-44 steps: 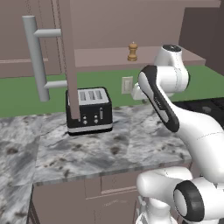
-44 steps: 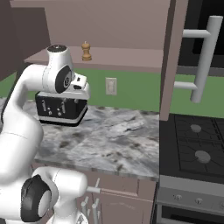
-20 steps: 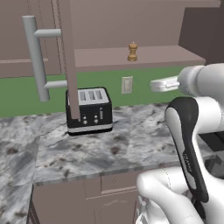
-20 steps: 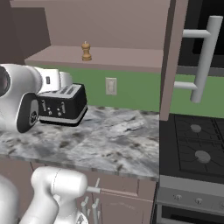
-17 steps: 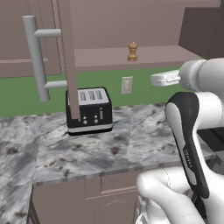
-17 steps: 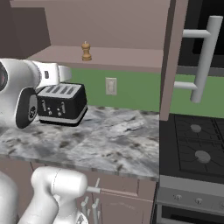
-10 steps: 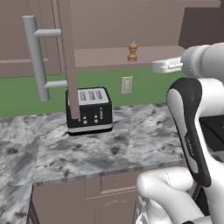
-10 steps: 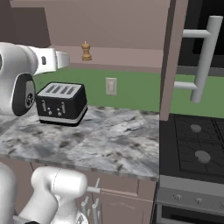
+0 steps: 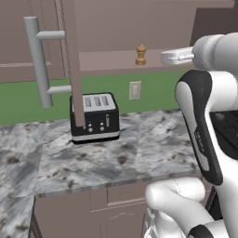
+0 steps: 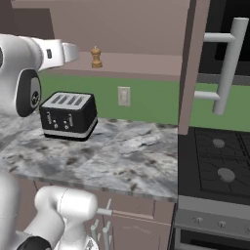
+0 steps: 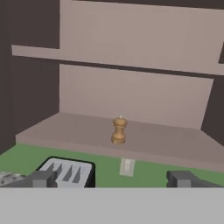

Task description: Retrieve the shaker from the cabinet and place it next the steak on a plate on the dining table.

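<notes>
Facing: the gripper looks straight into the open cabinet, and the shaker stands ahead of it, almost on the middle line between the two finger tips.
Direction to shaker: forward and a little up from the gripper in the hand view; in the left base view the hand sits to the right of the shaker, in the right base view to the left of the shaker, at about the same height.
Gap: the gripper and the shaker are clearly apart; nothing touches.
Shaker axis: upright, the knob on top, the narrow waist below it; the open jaws stand level, one on each side, so they would close across the waist.
Gripper state: jaws spread wide, nothing between them.
Shaker place: on the lowest shelf of the cabinet, near its middle, alone, a little back from the front edge.
Surface: the shelf is flat and bare around the shaker; I judge a straight push forward is enough.
Room around shaker: free on both sides; the door stands open well left of the shaker.
Below shaker: a black toaster on the marbled counter, and a wall outlet on the green wall.
Risk: the shaker is tall and slim, so one finger touching first may tip it.
</notes>
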Motion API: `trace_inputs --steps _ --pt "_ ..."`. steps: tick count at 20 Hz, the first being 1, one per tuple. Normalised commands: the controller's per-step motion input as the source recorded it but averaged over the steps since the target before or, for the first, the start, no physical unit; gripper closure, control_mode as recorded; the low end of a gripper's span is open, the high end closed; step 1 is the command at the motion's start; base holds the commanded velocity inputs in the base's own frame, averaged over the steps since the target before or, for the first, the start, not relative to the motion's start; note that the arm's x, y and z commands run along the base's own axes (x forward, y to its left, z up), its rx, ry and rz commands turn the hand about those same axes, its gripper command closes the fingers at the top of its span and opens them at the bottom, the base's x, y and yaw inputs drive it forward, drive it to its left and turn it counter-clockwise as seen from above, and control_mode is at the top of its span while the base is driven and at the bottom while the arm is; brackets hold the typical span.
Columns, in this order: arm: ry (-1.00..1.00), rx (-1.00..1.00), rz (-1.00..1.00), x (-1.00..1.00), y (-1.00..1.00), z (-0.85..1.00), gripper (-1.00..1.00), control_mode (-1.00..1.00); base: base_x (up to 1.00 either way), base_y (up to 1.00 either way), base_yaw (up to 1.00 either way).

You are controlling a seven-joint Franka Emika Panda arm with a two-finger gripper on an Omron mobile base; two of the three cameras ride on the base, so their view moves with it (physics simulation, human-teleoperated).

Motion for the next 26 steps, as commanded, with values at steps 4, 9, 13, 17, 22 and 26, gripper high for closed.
trace_inputs --steps 4,9,13,17,22,26 --pt "0.0 0.0 0.01 0.46 0.0 0.0 -1.0 -1.0 0.0 0.0 0.0" --pt "0.0 0.0 0.02 0.49 0.0 -0.02 -1.0 -1.0 0.0 0.0 0.0" --pt "-0.01 0.0 0.04 0.47 0.0 -0.11 -1.0 -1.0 0.0 0.0 0.0" --pt "0.0 0.0 0.03 0.43 0.0 -0.2 -1.0 -1.0 0.0 0.0 0.0" --pt "0.0 0.0 0.02 0.37 -0.05 -0.27 -1.0 -1.0 0.0 0.0 0.0" --pt "0.0 0.0 0.0 0.36 -0.06 -0.23 -1.0 -1.0 0.0 0.0 0.0"
